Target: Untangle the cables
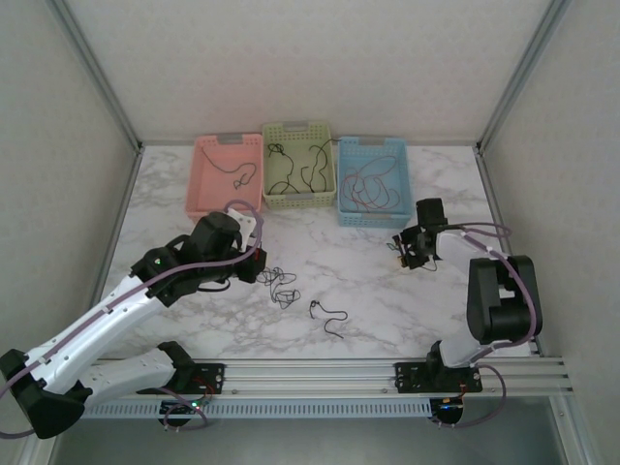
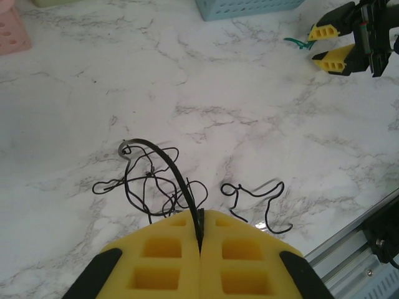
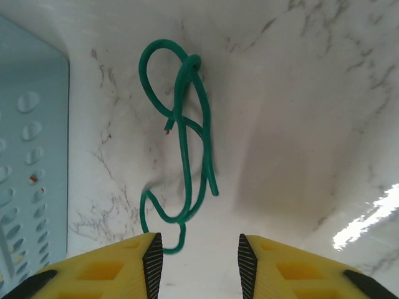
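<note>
Pinching a black cable (image 2: 163,163) at near left, left gripper (image 2: 201,218) clamped tight, right gripper (image 3: 201,249) spread above a green cable (image 3: 181,124), far right.

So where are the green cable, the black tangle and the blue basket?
green cable (image 3: 189,65): right wrist view, on its knot.
black tangle (image 2: 181,179): left wrist view, on the thick raised strand.
blue basket (image 1: 373,217): top view, on its near wall.

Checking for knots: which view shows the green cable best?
Right wrist: the green cable lies looped, close-up, before the open right gripper. Left wrist shows it as a tiny squiggle; top external, too small to tell.
</note>
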